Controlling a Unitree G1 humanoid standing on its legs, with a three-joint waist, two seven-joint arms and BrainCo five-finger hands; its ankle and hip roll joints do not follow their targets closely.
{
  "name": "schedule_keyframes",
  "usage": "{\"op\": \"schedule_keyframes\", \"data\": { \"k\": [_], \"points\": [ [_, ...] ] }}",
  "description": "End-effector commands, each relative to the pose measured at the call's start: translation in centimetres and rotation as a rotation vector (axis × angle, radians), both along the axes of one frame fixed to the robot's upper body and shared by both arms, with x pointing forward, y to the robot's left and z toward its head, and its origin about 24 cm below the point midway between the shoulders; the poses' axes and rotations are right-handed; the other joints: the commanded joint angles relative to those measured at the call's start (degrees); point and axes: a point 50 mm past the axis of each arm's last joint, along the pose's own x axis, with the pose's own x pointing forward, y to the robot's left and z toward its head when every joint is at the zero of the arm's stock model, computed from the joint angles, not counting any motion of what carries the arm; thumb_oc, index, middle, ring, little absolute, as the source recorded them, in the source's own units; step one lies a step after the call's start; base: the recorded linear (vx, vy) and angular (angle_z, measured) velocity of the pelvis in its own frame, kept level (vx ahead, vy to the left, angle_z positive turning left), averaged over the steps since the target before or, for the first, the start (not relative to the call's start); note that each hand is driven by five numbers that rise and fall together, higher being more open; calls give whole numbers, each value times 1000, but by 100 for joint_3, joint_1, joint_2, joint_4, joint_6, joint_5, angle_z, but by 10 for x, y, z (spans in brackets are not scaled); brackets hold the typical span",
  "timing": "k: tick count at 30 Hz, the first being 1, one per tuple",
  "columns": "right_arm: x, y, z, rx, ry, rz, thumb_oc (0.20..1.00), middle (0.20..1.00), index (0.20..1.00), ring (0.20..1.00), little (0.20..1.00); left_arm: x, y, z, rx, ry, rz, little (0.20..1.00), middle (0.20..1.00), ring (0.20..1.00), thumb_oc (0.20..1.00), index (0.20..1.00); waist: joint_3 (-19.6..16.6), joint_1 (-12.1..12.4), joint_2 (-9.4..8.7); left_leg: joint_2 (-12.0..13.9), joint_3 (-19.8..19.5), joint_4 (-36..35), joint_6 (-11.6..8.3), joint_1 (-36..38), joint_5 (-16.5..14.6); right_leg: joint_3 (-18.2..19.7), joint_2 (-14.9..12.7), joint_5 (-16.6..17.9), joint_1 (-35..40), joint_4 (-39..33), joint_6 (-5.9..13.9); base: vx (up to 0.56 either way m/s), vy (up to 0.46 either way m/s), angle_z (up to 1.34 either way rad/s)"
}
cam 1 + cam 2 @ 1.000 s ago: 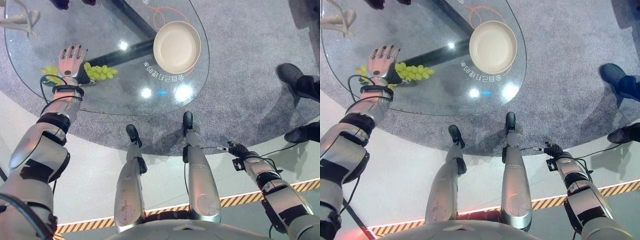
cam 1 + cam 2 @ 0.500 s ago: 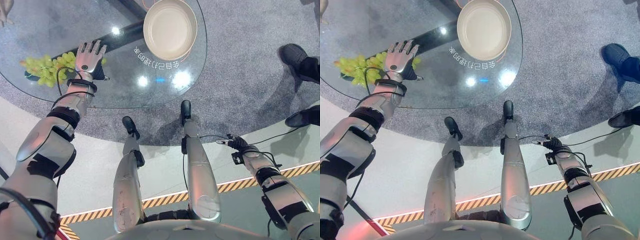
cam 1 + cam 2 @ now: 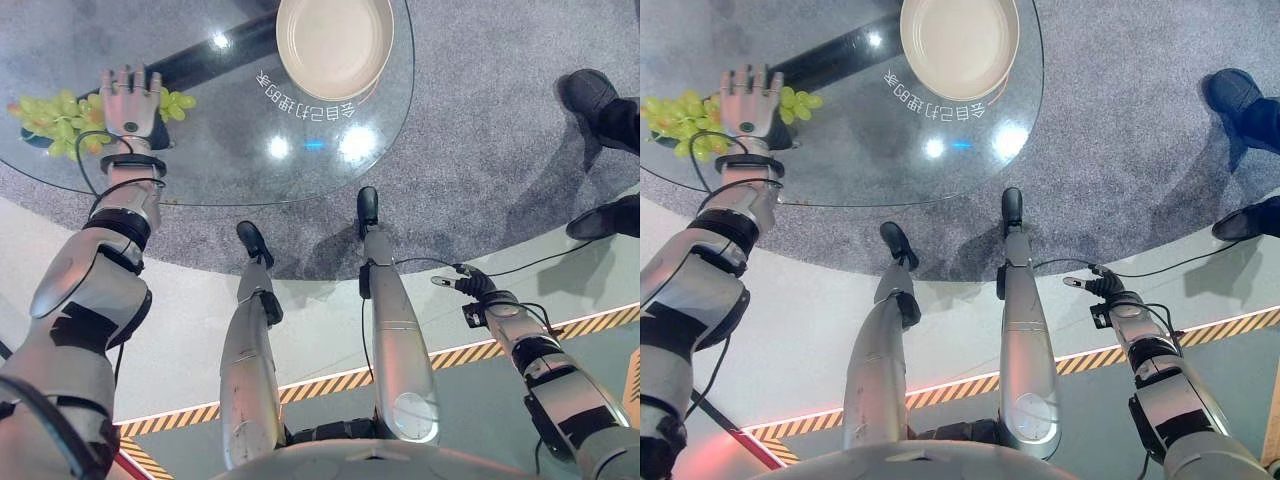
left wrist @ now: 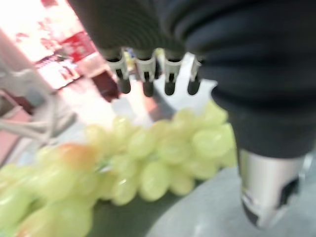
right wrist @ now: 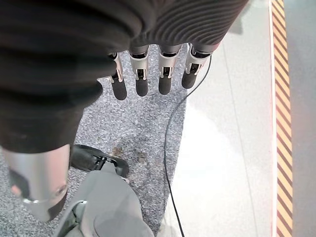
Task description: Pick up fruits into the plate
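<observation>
Hovering with fingers apart, the left hand (image 3: 125, 97) is poised over the green grape bunch (image 3: 50, 120); apparently ungrasped, nothing is occupying the round beige plate (image 3: 335, 45) at twelve o'clock.

An exhibition or showroom floor around me, round glass desk (image 3: 200, 150) on grey carpet (image 3: 480, 150), pale polished floor (image 3: 180, 330) edged with yellow-and-black hazard tape (image 3: 330, 382), a person's dark shoes (image 3: 590, 95) standing nearby on the carpet.
</observation>
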Motion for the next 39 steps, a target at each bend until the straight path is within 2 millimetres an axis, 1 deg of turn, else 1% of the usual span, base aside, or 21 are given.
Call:
{"op": "schedule_keyframes", "data": {
  "k": [1, 6, 14, 19, 25, 27, 28, 31, 35, 39],
  "points": [
    [-27, -11, -17, -16, 68, -13, 1000, 1000, 1000, 1000, 1000, -20, 44, 35, 4, -132, 191, 1000, 1000, 1000, 1000, 1000, -18, 24, -262, -490, -156, 883, 33, -398, -875, -195, 546, -615, -84, 454, -183, 0, 0, 0],
    [-24, -5, -16, -2, 45, -7, 1000, 1000, 1000, 1000, 1000, -20, 46, 35, 14, -125, 211, 1000, 1000, 1000, 1000, 1000, -18, 30, -309, -476, -218, 928, 28, -509, -874, -197, 567, -633, -166, 501, -202, 5, -6, 1],
    [-21, -3, -14, 7, 32, -2, 1000, 1000, 1000, 1000, 1000, -19, 43, 42, 45, -142, 188, 1000, 1000, 1000, 1000, 1000, -18, 4, -364, -456, -252, 1022, 27, -650, -890, -181, 579, -634, -283, 569, -214, 0, 0, 0],
    [-25, -4, -17, 1, 42, 13, 1000, 1000, 1000, 1000, 1000, -15, 35, 52, 100, -148, 122, 1000, 1000, 1000, 1000, 1000, -18, -46, -375, -440, -251, 1097, 32, -761, -917, -150, 580, -629, -391, 622, -210, 0, 0, 0],
    [-26, -4, -16, -9, 34, 25, 1000, 1000, 1000, 1000, 1000, -11, 31, 58, 140, -109, 75, 1000, 1000, 1000, 1000, 1000, -18, -104, -361, -422, -214, 1129, 31, -845, -916, -113, 577, -608, -490, 643, -208, 19, 36, 0],
    [-26, -6, -15, -12, 25, 27, 1000, 1000, 1000, 1000, 1000, -10, 32, 59, 122, -73, 71, 1000, 1000, 1000, 1000, 1000, -18, -118, -340, -416, -201, 1145, 33, -872, -921, -109, 570, -612, -526, 670, -205, 48, 55, -1],
    [-29, -7, -17, -12, 30, 27, 1000, 1000, 1000, 1000, 1000, -8, 31, 53, 109, -35, 58, 1000, 1000, 1000, 1000, 1000, -18, -103, -309, -397, -263, 1233, -13, -768, -1139, -94, 588, -814, -422, 761, -170, 83, 57, -2],
    [-30, -10, -14, -15, 21, 32, 1000, 1000, 1000, 1000, 1000, -4, 27, 50, 72, 31, 23, 1000, 1000, 1000, 1000, 1000, -18, -121, -278, -415, -269, 1242, -21, -787, -1124, -79, 571, -805, -440, 756, -162, 45, 50, -3],
    [-29, -9, -13, -15, 18, 41, 1000, 1000, 1000, 1000, 1000, -1, 24, 49, 32, 98, -1, 1000, 1000, 1000, 1000, 1000, -18, -137, -268, -431, -266, 1209, -15, -786, -1108, -74, 560, -775, -441, 701, -149, 0, 0, 0],
    [-29, -10, -11, -20, 12, 35, 1000, 1000, 1000, 1000, 1000, 1, 25, 41, -96, 175, -18, 1000, 1000, 1000, 1000, 1000, -18, -177, -226, -435, -242, 1251, -19, -799, -1119, -53, 544, -783, -464, 715, -151, 1, 9, 0]
  ]
}}
